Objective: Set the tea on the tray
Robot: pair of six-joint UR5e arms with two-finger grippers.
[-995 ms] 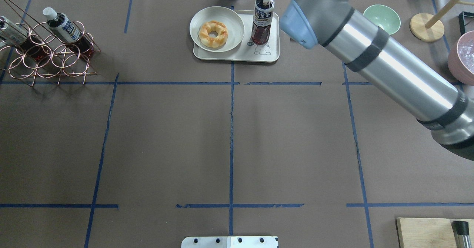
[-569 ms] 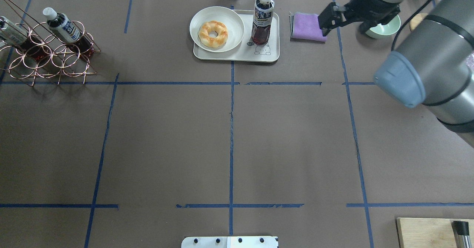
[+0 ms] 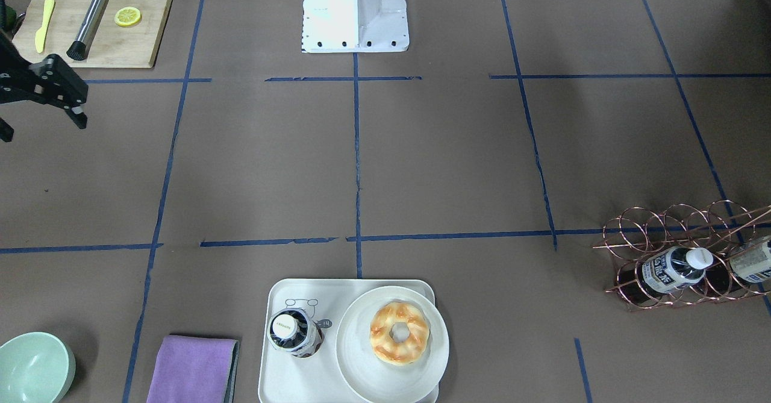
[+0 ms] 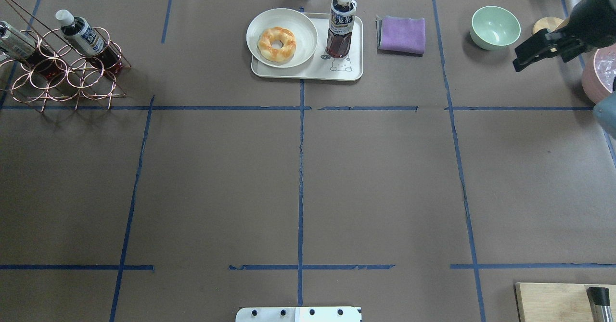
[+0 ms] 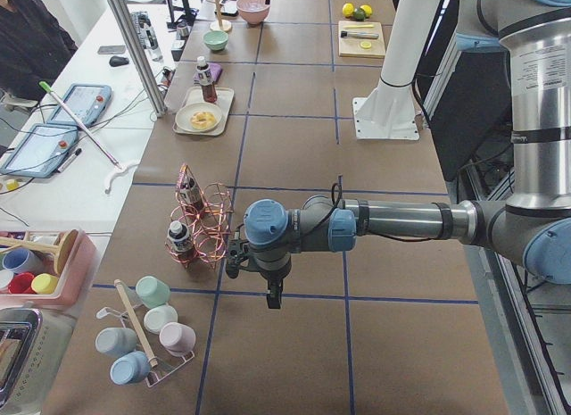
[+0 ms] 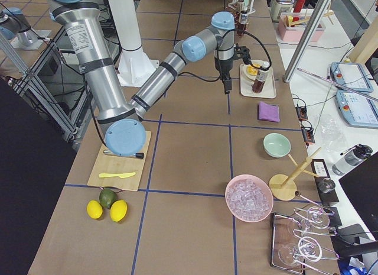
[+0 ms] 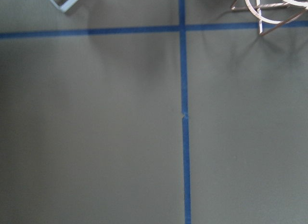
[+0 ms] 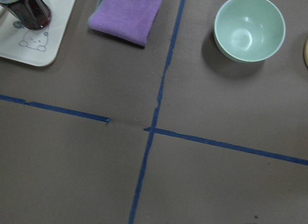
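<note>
The tea (image 4: pixel 341 23), a clear bottle of dark liquid with a white cap, stands upright on the right half of the cream tray (image 4: pixel 308 69), just behind the drawn bear. It also shows from above in the front view (image 3: pixel 292 331) and at the right wrist view's top left corner (image 8: pixel 26 9). My right gripper (image 4: pixel 519 62) is open and empty, high above the table's right side and far from the bottle; it also shows in the front view (image 3: pixel 42 126). My left gripper (image 5: pixel 272 297) points down near the wire rack; it is open and empty.
A round white plate with a doughnut (image 4: pixel 281 37) fills the tray's left half. A purple cloth (image 4: pixel 402 34) and a green bowl (image 4: pixel 495 27) lie right of the tray. A copper wire rack (image 4: pixel 62 67) holds two more bottles at far left. A cutting board (image 3: pixel 90 26) sits near the robot's right.
My right gripper has let go of the tea's top and swung away to the right, past the cloth and the bowl. The bottle stays upright on the tray.
</note>
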